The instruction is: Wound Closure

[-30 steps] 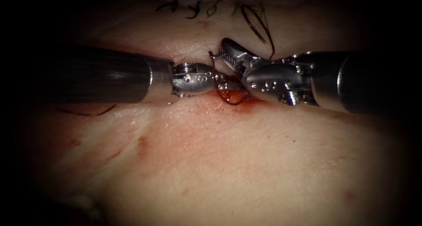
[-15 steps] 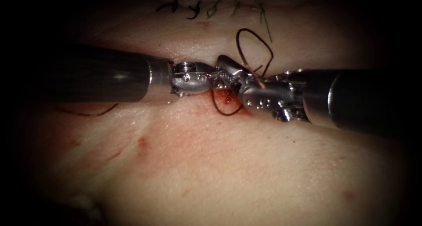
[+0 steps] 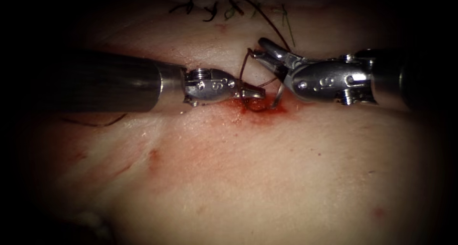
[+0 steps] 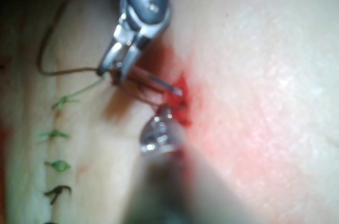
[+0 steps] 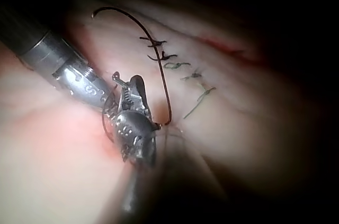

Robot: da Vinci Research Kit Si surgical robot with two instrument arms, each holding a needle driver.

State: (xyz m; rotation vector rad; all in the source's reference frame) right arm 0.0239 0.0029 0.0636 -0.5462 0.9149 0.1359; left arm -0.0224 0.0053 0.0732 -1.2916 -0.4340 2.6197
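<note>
Across the pale pork-belly tissue [image 3: 248,178], toward 12 o'clock, a row of dark and green knotted stitches [image 3: 224,9] suggests much of the cut is already closed. At centre lies a patch of red fluid [image 3: 260,109]. From 9 o'clock, the left gripper [image 3: 253,91] is looped by the dark thread [image 3: 244,66] there. From 3 o'clock, the right gripper's open jaws are wrapped by the same thread, which loops toward 12 o'clock. I cannot make out the needle; at least this stitch seems unfinished.
</note>
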